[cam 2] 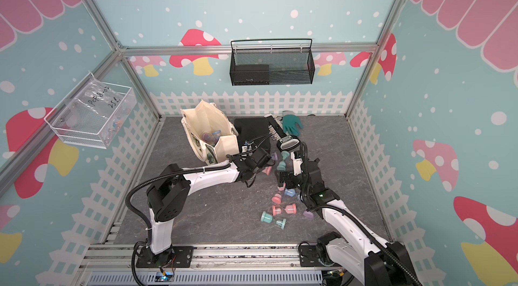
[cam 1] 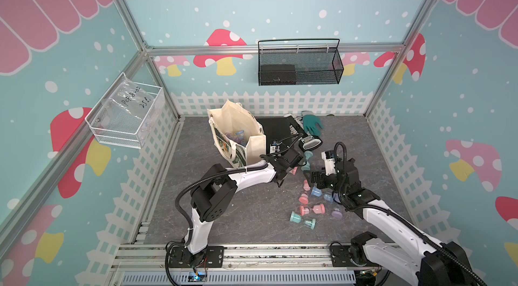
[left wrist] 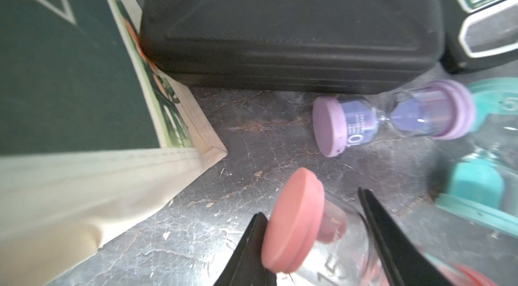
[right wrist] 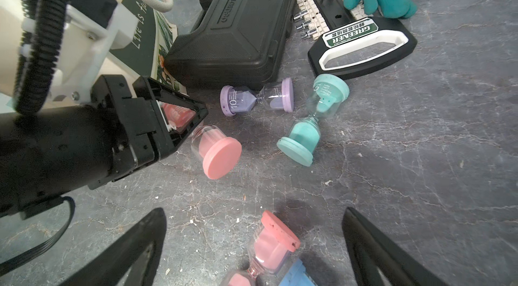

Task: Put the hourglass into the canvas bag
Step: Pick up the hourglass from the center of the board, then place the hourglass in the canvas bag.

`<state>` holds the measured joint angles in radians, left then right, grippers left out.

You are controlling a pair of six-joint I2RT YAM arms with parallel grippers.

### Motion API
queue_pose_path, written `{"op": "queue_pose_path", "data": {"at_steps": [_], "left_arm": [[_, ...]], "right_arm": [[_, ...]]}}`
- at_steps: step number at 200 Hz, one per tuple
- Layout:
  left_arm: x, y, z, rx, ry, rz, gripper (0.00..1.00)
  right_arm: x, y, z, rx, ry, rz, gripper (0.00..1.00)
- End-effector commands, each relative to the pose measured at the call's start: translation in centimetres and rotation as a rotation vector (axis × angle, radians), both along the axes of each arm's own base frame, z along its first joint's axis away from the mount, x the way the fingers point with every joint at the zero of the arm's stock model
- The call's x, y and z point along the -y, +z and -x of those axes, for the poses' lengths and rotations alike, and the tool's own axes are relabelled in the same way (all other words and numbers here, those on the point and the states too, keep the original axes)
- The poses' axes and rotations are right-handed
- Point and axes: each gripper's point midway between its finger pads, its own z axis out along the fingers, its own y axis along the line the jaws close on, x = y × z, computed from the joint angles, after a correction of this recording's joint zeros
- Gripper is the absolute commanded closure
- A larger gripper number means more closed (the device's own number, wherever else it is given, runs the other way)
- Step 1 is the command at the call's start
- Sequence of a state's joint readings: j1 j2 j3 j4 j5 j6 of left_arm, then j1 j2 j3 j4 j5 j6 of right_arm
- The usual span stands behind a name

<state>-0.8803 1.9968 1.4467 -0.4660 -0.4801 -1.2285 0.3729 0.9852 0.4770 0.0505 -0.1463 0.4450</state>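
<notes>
Just right of the canvas bag's point(cam 1: 255, 148) near corner, the left tool point(left wrist: 309, 203) is clamping a pink hourglass point(left wrist: 294, 220) by its clear glass body. Its two black fingers are pressing on opposite sides while the pink end cap is sticking out ahead of them. Gripping the glass behind the wide cap is probably giving the fingers a narrower part to close on. The hourglass is tilting with its cap low over the grey surface point(cam 1: 224, 214); whether it is touching the surface I cannot tell.

The bag is standing at the far left with its mouth gaping upward, so a drop from above looks workable, and coloured pieces that look like more hourglasses are lying inside. A black case point(left wrist: 280, 32) is sitting against the bag's right side, with a purple hourglass point(left wrist: 392, 113) lying just in front of it and a teal hourglass point(right wrist: 311, 122) leaning beside that.

Further to the near right, the right tool point(right wrist: 253, 211) is hanging with its fingers spread wide and gripping nothing, straddling a second pink hourglass point(right wrist: 276, 242) that is lying on the surface. It appears to be waiting for its turn, leaving the path to the bag free for the left arm.

The next move likely calls for lifting the held hourglass above the bag's rim before carrying it left.
</notes>
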Motion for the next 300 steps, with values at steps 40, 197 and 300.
{"op": "queue_pose_path", "data": {"at_steps": [40,197,300], "left_arm": [[-0.6,8.9,0.2,0.192,-0.070,-0.015,0.61],[-7.4,27.9,3.8,0.505,-0.329,-0.170,0.64],[-17.7,29.2,-2.1,0.421,-0.274,-0.275,0.65]], "right_arm": [[-0.4,3.7,0.1,0.103,0.040,-0.025,0.00],[-6.6,12.9,0.1,0.317,0.327,-0.220,0.00],[-15.2,17.3,2.1,0.455,0.581,-0.247,0.00]]}}
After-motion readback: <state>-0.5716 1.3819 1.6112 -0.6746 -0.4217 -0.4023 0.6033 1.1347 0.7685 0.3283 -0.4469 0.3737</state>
